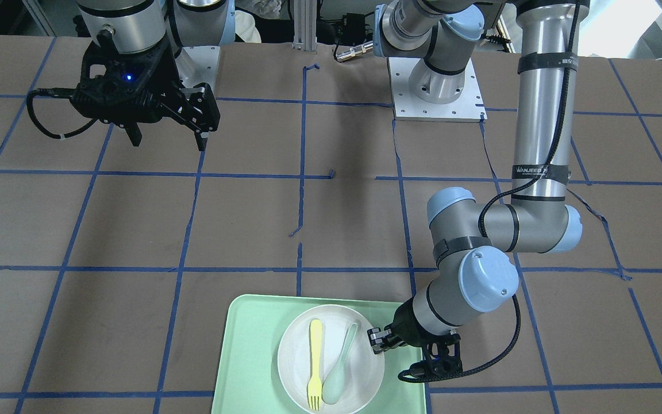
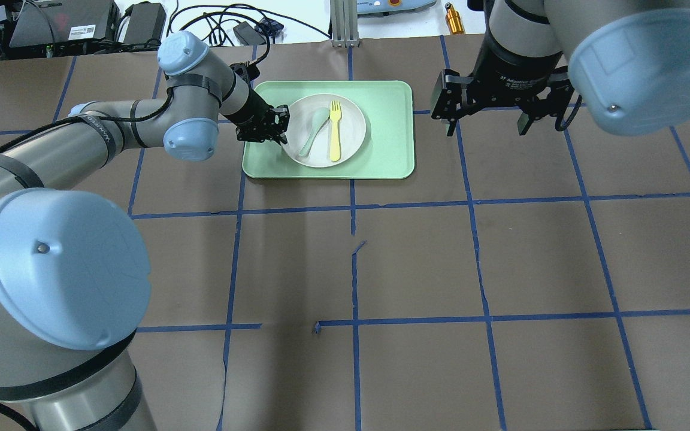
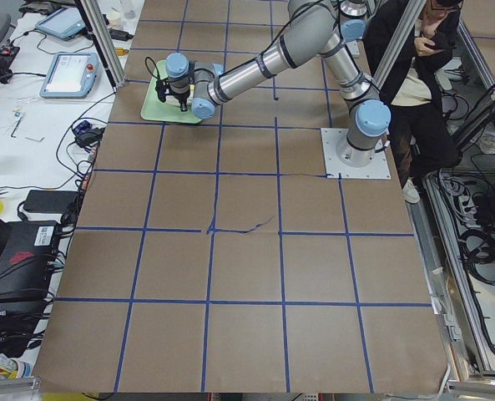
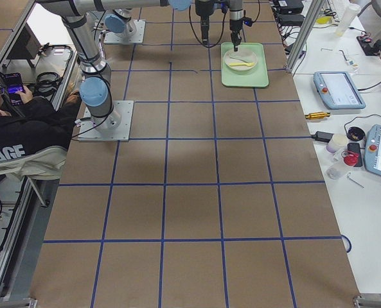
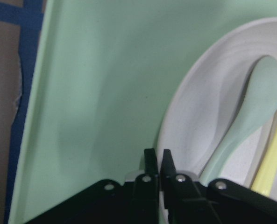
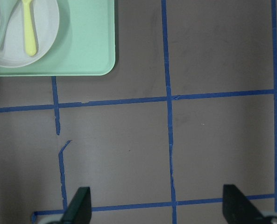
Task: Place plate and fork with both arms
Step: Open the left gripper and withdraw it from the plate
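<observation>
The off-white plate (image 1: 296,356) sits on the mint-green tray (image 1: 250,356). The yellow fork (image 1: 315,365) and a pale green spoon (image 1: 339,368) lie side by side in the plate. My left gripper (image 1: 378,339) is at the plate's rim on the side nearest its arm. In the left wrist view the gripper (image 5: 158,158) has its two fingers nearly together on the plate's (image 5: 194,121) edge. My right gripper (image 2: 486,129) is open and empty, hovering above the table beside the tray (image 2: 387,131), apart from it.
The tray stands at the table's far edge, near the middle. Brown paper with a blue tape grid covers the table (image 2: 417,257). Screens, cables and tools lie on the bench beyond the far edge (image 4: 335,90). A seated person (image 4: 23,122) is behind the robot.
</observation>
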Available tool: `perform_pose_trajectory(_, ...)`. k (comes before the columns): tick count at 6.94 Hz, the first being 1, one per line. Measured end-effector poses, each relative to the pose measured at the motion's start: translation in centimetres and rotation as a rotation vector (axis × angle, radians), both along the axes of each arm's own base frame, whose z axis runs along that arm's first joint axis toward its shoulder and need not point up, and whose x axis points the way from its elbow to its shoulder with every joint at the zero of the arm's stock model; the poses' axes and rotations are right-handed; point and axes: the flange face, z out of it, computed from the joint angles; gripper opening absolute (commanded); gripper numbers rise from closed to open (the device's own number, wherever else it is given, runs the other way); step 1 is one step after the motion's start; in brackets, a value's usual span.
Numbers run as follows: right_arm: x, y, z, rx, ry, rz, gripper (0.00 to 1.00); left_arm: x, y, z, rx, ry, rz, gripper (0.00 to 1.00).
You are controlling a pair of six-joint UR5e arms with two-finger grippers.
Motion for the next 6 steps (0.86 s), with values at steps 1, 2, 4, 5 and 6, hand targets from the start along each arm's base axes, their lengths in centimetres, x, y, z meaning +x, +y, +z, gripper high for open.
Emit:
perform_pose_trajectory(1, 0.0, 0.0, 0.0, 0.000, 0.000, 0.000, 1.00, -0.1, -0.1, 0.0, -0.014, -0.004, -0.005, 1.00)
perform_pose_trajectory(2, 0.0, 0.0, 0.0, -0.001, 0.001, 0.001, 1.00, -0.1, 0.0, 0.6, -0.029, -0.012, -0.013, 1.00)
perform_pose_trajectory(4, 0.0, 0.0, 0.0, 0.000, 0.001, 0.002, 1.00, 0.5, 1.4, 5.2, -0.027, -0.098, -0.010, 1.00)
perform_pose_trajectory(5, 0.0, 0.0, 0.0, -0.001, 0.001, 0.002, 1.00, 0.8, 3.4, 10.0, 0.005, -0.152, -0.009, 1.00)
perform_pose_trajectory(6, 0.0, 0.0, 0.1, -0.002, 0.000, 0.001, 1.00, 1.1, 6.6, 14.8, 0.037, -0.208, -0.010, 1.00)
